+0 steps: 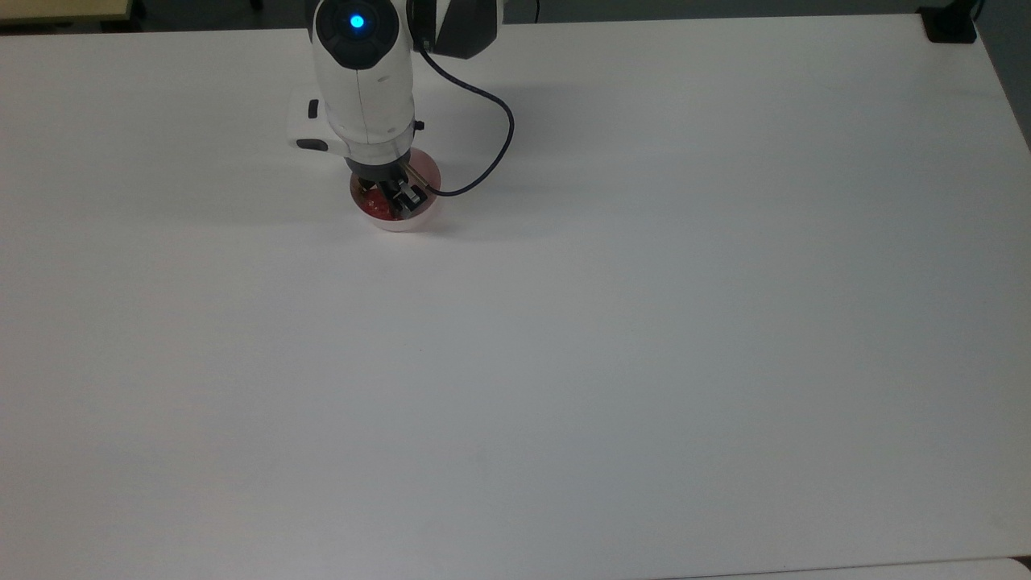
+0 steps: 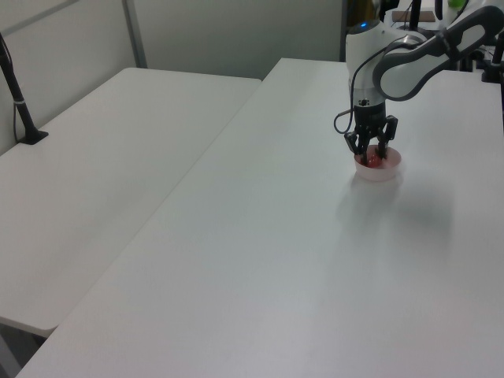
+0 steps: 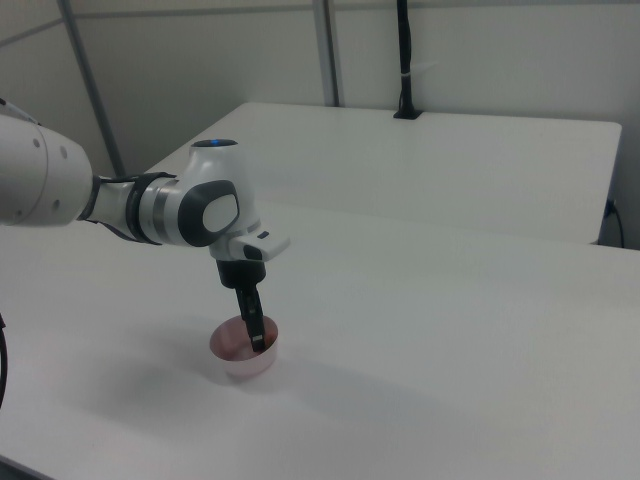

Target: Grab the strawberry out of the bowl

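The pale pink bowl (image 1: 404,226) stands on the white table near the far edge, left of centre in the top view. Inside it lies the red strawberry (image 1: 374,208), partly covered by the arm. My gripper (image 1: 396,203) points straight down into the bowl. In the left view the gripper (image 2: 371,155) is open, with one finger on each side of the strawberry (image 2: 373,164) and the tips below the rim of the bowl (image 2: 390,172). In the right view the gripper (image 3: 257,340) reaches into the bowl (image 3: 232,363), and the fruit is hidden.
A dark cable (image 1: 499,137) loops from the wrist to the top view's right of the bowl. A black mount (image 1: 950,24) sits at the table's far right corner. A second white table (image 2: 102,157) with a black post (image 2: 17,94) adjoins in the left view.
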Robot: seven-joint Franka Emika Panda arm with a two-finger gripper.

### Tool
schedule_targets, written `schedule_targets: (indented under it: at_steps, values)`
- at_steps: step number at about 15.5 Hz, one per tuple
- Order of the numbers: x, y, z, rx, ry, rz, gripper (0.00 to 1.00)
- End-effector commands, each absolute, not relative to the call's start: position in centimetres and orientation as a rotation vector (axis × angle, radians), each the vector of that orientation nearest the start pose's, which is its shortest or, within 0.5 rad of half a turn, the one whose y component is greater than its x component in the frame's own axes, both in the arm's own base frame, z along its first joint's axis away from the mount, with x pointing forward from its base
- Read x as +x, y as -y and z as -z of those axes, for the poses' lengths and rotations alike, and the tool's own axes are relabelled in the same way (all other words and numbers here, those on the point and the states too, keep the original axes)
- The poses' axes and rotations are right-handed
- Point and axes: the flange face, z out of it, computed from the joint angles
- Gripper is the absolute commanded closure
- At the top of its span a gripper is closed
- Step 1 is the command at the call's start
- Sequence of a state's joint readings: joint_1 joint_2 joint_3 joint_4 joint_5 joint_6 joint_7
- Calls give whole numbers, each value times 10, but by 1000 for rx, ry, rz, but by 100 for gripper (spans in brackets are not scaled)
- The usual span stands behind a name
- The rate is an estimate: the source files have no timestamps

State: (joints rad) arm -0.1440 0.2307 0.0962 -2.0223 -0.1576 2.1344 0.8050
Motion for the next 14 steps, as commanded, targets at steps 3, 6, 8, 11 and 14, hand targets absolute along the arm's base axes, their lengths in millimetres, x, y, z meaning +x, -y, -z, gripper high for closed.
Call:
schedule_targets:
  at_steps: [3,6,8,11,14]
  values:
    - [573,37,-327,-3067,-1181,-79,78]
    - [573,36,-327,-3071,-1169,-77,85]
    - [572,36,-324,-3073,-1169,-87,60]
    - [566,36,-315,-3073,-1185,-120,27]
    - [564,37,-310,-3063,-1213,-123,20]
